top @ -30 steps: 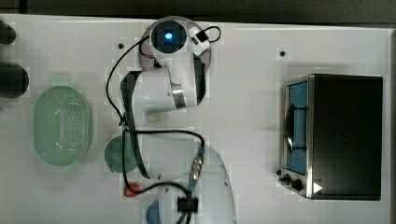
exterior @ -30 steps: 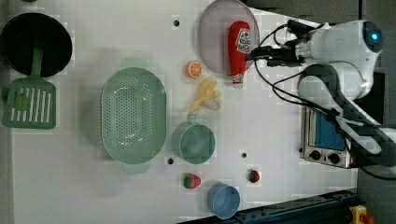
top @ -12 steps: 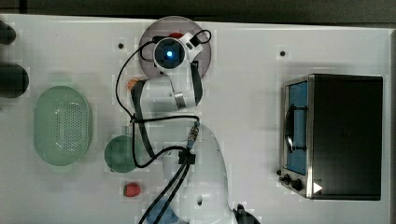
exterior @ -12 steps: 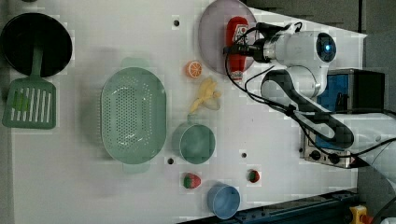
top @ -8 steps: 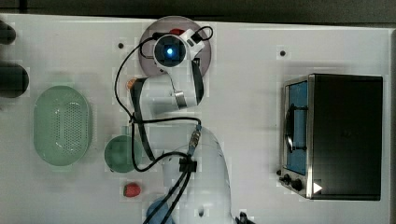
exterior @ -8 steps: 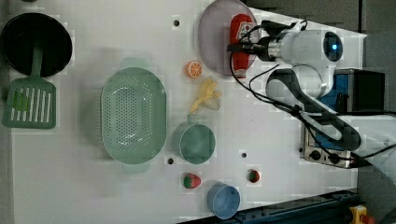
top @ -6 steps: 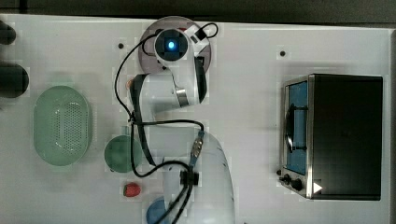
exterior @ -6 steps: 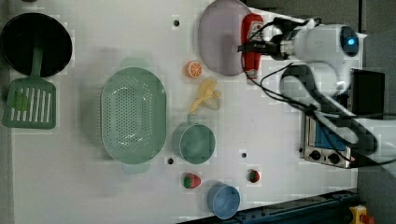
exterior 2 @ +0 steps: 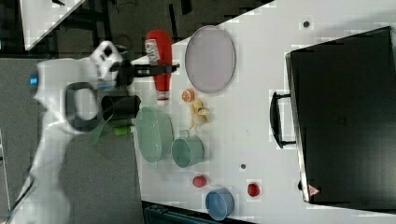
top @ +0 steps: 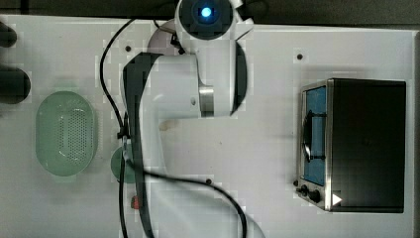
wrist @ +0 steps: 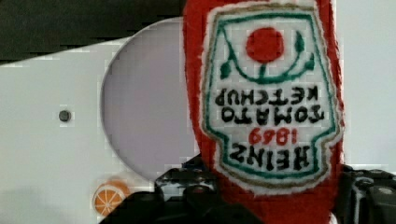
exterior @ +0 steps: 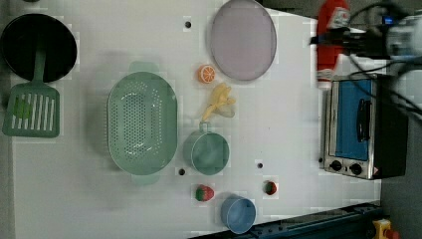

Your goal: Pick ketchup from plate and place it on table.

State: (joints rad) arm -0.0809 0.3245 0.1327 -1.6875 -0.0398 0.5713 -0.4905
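Where the left view shows my gripper [exterior: 332, 39], its jaws are clamped partway closed on the ketchup [exterior: 330, 35], which hangs in the air above the table, off to the left view's right of the plate [exterior: 243, 40]. I read the plate as bare, lying on the table [exterior: 278, 124] with an orange slice [exterior: 207, 73] just beside its rim. Wrist view: label close, upside down.
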